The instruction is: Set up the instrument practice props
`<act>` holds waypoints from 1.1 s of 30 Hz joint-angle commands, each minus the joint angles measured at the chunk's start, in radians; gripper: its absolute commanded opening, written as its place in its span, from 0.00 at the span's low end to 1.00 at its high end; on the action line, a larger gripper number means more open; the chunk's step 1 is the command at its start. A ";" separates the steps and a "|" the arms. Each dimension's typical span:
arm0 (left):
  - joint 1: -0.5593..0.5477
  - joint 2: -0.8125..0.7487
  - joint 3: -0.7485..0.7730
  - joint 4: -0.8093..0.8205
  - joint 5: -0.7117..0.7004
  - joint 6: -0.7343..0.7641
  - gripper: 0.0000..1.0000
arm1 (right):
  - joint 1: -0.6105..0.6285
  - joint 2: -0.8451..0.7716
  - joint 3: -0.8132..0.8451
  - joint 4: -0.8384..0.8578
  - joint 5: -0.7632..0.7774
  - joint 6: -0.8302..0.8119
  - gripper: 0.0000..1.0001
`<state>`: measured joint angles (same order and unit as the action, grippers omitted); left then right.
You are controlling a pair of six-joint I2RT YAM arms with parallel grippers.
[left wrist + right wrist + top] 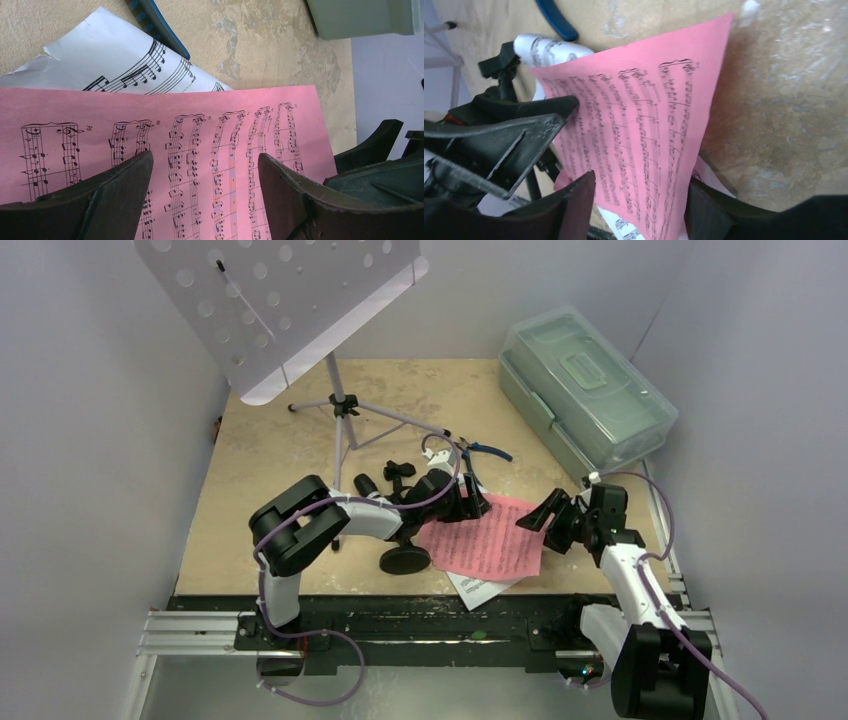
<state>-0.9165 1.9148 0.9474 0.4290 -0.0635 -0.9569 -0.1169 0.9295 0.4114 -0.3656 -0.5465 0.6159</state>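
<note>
Pink music sheet [480, 540] covers the white music sheet [100, 55]. Your left gripper [205, 157] stands wide open above it, your right gripper [640, 182] wide open at its edge.

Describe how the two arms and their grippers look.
Both the left arm and right arm have bulky black joints linked by white segments, each trailed by a looping lavender cable. The left gripper and right gripper carry matte black, tapered fingers with ribbed backs.
</note>
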 commanded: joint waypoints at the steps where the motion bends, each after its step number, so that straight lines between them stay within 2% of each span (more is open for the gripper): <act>1: -0.005 0.044 -0.010 -0.144 0.005 0.042 0.78 | 0.008 0.012 -0.028 0.001 0.093 0.059 0.61; 4: -0.011 0.012 -0.004 -0.138 0.018 0.089 0.78 | 0.012 0.015 -0.034 0.016 0.121 0.073 0.51; 6: -0.013 -0.026 -0.003 -0.123 0.034 0.129 0.78 | 0.014 0.001 -0.033 0.036 0.145 0.073 0.35; 8: -0.015 -0.087 0.002 -0.107 0.053 0.172 0.79 | 0.017 -0.030 -0.030 0.075 0.158 0.077 0.12; 9: -0.015 -0.113 0.007 -0.102 0.058 0.195 0.79 | 0.017 -0.048 -0.028 0.099 0.148 0.080 0.04; 10: -0.015 -0.142 0.022 -0.113 0.088 0.219 0.79 | 0.019 -0.075 -0.013 0.112 0.138 0.080 0.00; 17: -0.016 -0.392 0.087 -0.207 0.276 0.343 0.80 | 0.023 -0.215 0.287 -0.023 0.126 -0.093 0.00; 20: -0.016 -0.493 0.138 -0.280 0.387 0.423 0.81 | 0.022 -0.174 0.400 0.015 -0.050 -0.157 0.00; 24: -0.015 -0.606 0.271 -0.514 0.465 0.608 0.83 | 0.060 -0.109 0.457 0.229 -0.378 -0.125 0.00; 26: -0.015 -0.660 0.360 -0.657 0.464 0.710 0.83 | 0.123 -0.083 0.515 0.271 -0.436 -0.144 0.00; 28: -0.016 -0.702 0.466 -0.814 0.420 0.797 0.85 | 0.213 -0.047 0.609 0.241 -0.471 -0.185 0.00; 33: -0.014 -0.780 0.652 -1.050 0.218 0.913 0.92 | 0.373 0.041 0.788 0.223 -0.606 -0.177 0.00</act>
<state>-0.9306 1.1973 1.4734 -0.3603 0.2935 -0.2066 0.1616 0.9520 1.0649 -0.1974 -0.9688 0.4686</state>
